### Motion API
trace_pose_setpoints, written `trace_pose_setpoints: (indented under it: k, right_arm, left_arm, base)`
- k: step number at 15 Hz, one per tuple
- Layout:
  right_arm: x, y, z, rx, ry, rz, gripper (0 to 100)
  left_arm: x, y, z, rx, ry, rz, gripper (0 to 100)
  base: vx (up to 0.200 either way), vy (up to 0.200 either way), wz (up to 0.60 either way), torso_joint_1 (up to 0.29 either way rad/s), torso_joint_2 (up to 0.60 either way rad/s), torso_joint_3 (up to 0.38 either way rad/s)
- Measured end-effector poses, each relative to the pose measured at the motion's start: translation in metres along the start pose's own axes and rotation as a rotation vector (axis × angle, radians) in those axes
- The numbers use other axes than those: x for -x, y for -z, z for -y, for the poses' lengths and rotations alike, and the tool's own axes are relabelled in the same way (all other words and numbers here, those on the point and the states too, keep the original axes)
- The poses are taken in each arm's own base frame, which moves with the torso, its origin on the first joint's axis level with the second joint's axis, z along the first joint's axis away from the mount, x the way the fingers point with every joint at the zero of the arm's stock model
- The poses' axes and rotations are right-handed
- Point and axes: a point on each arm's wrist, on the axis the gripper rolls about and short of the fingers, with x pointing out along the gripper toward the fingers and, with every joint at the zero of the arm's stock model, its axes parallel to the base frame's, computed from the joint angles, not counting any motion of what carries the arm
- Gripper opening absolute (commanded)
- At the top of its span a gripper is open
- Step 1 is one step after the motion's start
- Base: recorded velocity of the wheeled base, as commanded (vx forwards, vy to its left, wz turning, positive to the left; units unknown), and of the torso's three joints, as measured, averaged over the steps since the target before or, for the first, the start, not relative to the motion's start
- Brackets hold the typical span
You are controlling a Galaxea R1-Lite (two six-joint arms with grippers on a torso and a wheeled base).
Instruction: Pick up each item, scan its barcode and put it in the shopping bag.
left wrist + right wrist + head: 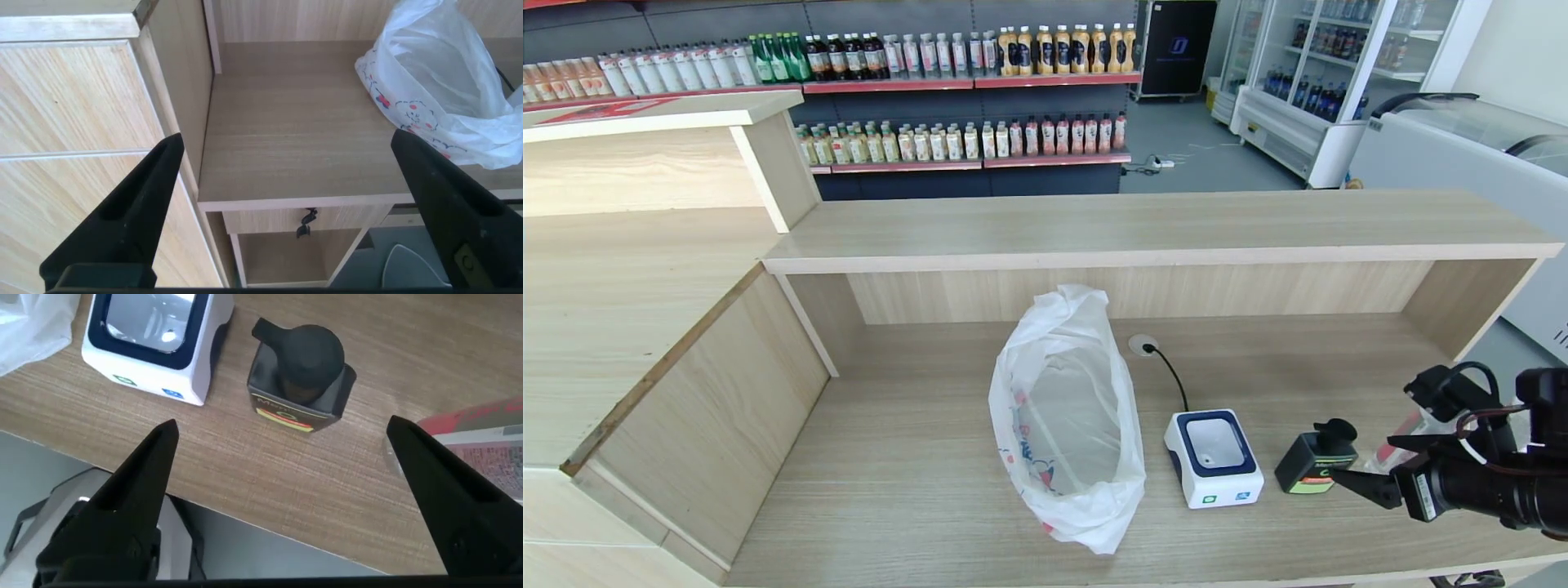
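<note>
A squat dark bottle (1315, 464) stands upright on the table (915, 490), long axis vertical and black cap on top, with the cap's small spout turned toward the barcode scanner (1213, 457) just beside it. The right end effector (1372, 461) hangs just in front of the bottle on the robot's right, near the table's front edge. Its fingers are spread wide with nothing between them, and both fingertips are well above the table. From above, the right wrist view sets the bottle (298, 384) in line with the gap of that end effector (282, 429) and brings out its green and red label facing the front edge, the scanner's (155, 343) glass window, and a clear package with red print (482, 453) lying at the bottle's other side. The head view places that package (1409, 433) behind the arm. It also shows a black cable (1172, 376) running from the scanner to a port at the back of the table. A white shopping bag (1066, 425) lies beyond the scanner toward the robot's left, its mouth open and its length running from the back of the table to the front. The left wrist view takes in the bag's printed side (441, 73) and the left end effector (288, 137), also wide open and empty, above the table's left front edge and well apart from the bottle.
</note>
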Motion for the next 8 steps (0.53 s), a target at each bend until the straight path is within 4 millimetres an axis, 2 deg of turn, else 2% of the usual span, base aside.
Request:
trace_pose_setpoints:
  k: [5, 8]
  right_arm:
    - [-0.001, 0.012, 0.013, 0.023, -0.004, -0.02, 100]
    - [-0.01, 0.014, 0.019, 0.042, -0.034, -0.016, 100]
  left_arm:
    - [0.0, 0.0, 0.0, 0.0, 0.0, 0.0, 100]
    - [0.0, 0.0, 0.0, 0.0, 0.0, 0.0, 100]
  base:
    - [0.0, 0.0, 0.0, 0.0, 0.0, 0.0]
    - [0.0, 0.0, 0.0, 0.0, 0.0, 0.0]
